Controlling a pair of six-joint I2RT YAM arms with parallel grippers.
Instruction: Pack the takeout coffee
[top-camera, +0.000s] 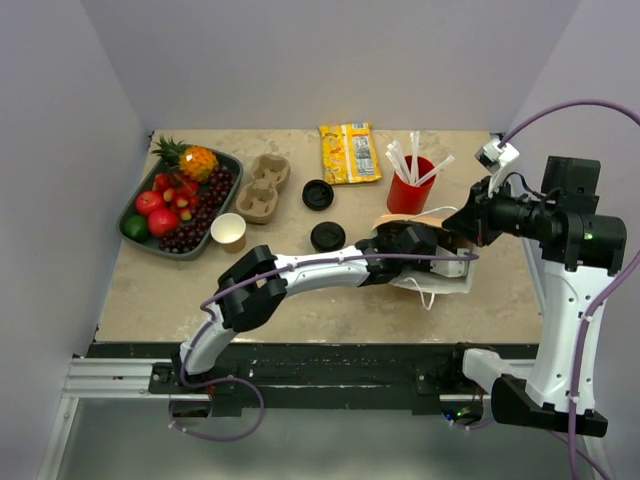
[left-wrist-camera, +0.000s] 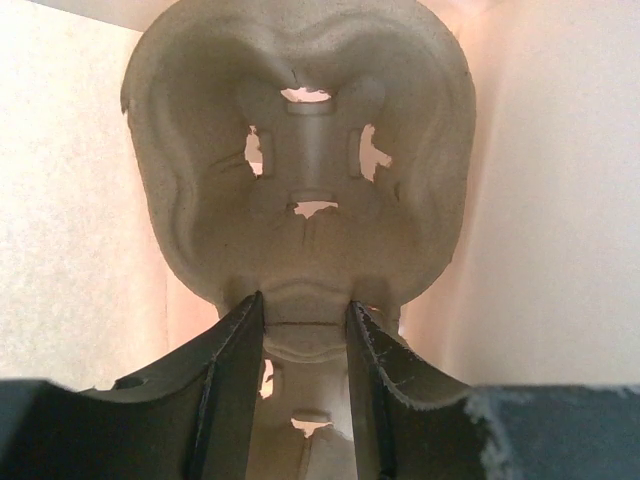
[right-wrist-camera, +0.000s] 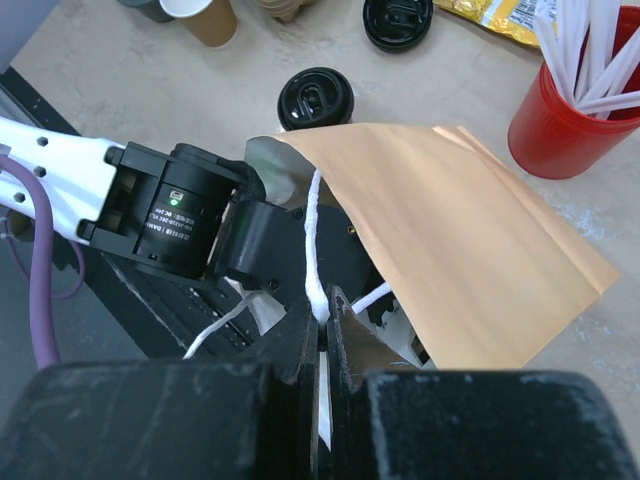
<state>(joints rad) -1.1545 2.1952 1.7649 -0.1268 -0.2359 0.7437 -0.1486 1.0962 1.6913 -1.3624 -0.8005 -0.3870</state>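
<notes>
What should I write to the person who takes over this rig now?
Left gripper: closed on the cup carrier, inside the paper bag.
Right gripper: shut on the bag's white handle, holding the mouth open.
Takeout coffee: apparently the black-lidded cup beside the bag, not packed yet.
Left to do: seat the carrier, release, then put the coffee in.

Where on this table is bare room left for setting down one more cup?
Widest bare patch: the near-left table, bordered by the fruit tray, the lidless cup and the left arm. A narrow strip follows the near edge. Crowded: the far middle, from the cup carrier to the red cup, and around the paper bag.
</notes>
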